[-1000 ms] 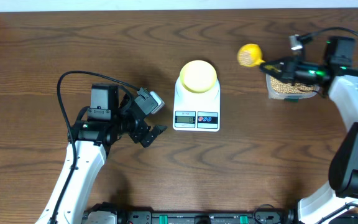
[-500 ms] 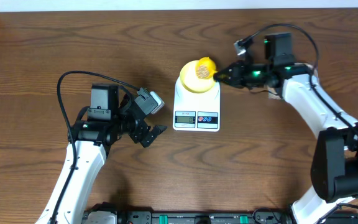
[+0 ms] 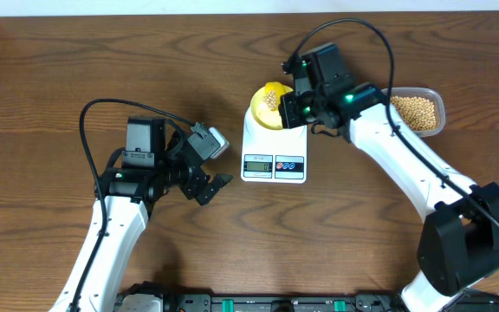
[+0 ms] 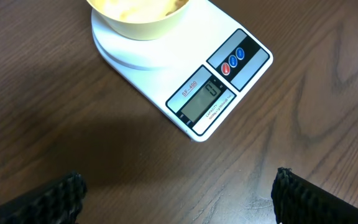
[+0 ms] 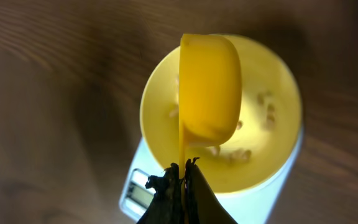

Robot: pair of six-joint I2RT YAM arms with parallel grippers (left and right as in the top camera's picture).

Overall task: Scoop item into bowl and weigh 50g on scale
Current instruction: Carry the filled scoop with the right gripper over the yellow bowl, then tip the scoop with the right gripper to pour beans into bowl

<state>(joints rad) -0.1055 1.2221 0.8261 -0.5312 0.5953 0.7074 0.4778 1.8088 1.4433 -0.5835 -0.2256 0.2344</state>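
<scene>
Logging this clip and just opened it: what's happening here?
The right gripper holds a yellow measuring spoon, tipped on its side over the pale-yellow bowl on the white scale. A few beans lie in the bowl. The clear tub of beans sits to the right. The left gripper hangs open beside the scale, holding nothing.

Pale-yellow bowl (image 5: 281,124) sits upright on the white scale (image 3: 274,160), on its round platform (display end faces the arms). A few tan beans (image 5: 236,154) are scattered inside.
</scene>
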